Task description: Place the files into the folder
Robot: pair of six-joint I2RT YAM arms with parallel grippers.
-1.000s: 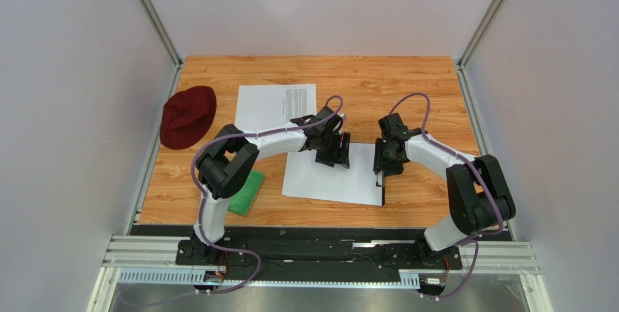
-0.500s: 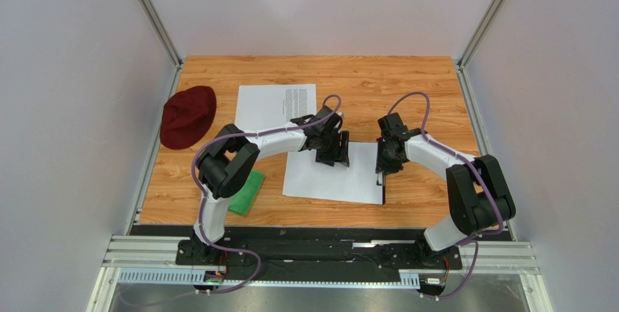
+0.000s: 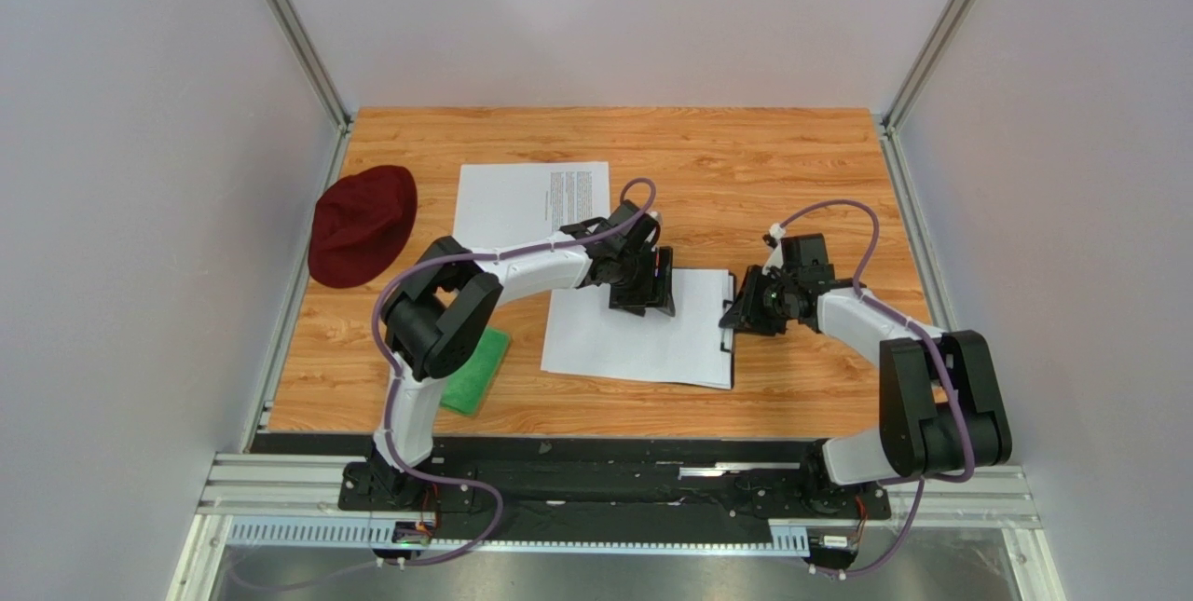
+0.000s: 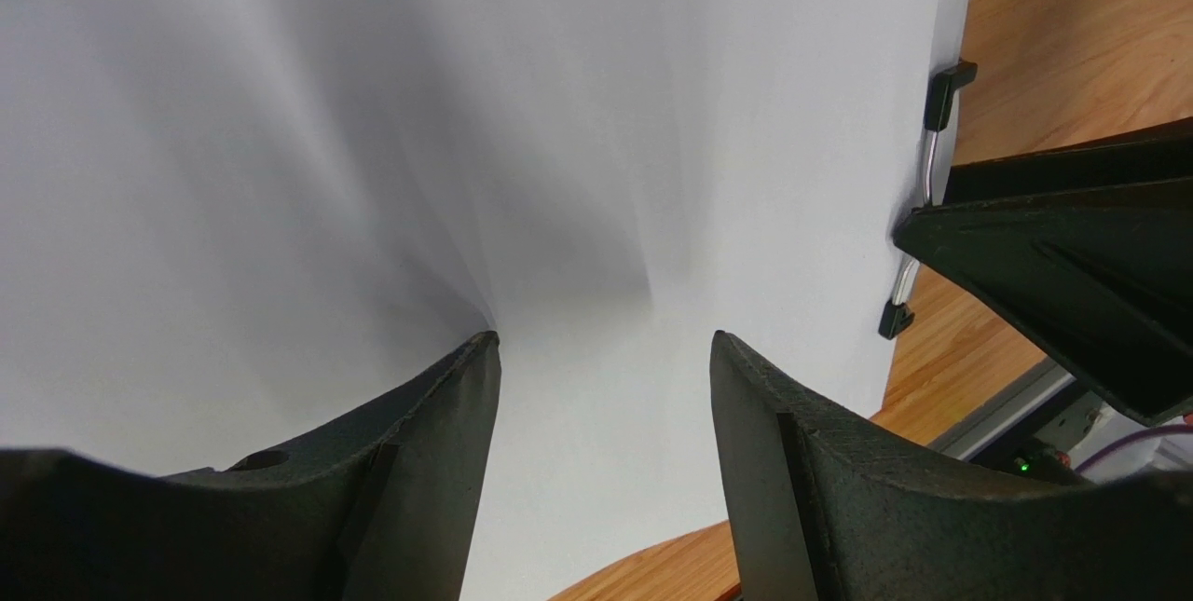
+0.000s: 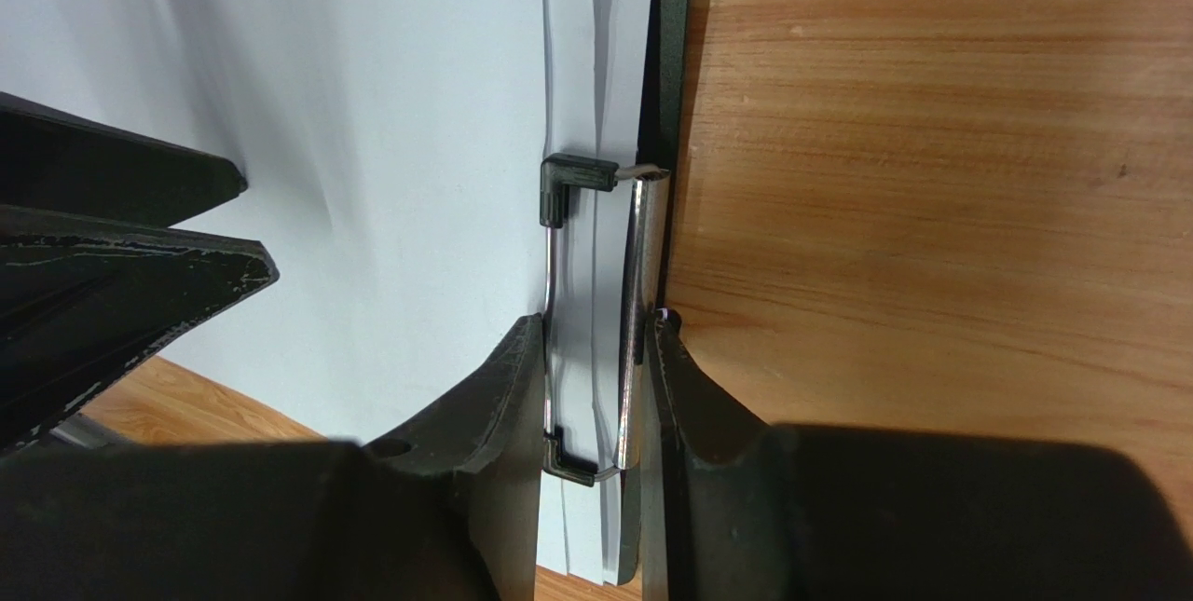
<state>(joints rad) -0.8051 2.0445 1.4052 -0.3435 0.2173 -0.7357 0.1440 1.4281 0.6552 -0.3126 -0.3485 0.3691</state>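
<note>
Top view, worktop (image 3: pixel 840 168): a stack of white sheets (image 3: pixel 630 343) lies at centre, with one printed sheet (image 3: pixel 525 203) apart behind it. A red hat (image 3: pixel 361 224) sits far left, a green cloth (image 3: pixel 476 371) near the front.
Top view, arms: the left gripper (image 3: pixel 643 302) is on the stack's far edge and the right gripper (image 3: pixel 738 310) at its right edge.
Left wrist view: jaws wide, tips down on bare paper, nothing between them.
Right wrist view: jaws narrow, pinching the metal clip (image 5: pixel 639 280) at the edge of the black folder (image 5: pixel 674 42) under the sheets.
</note>
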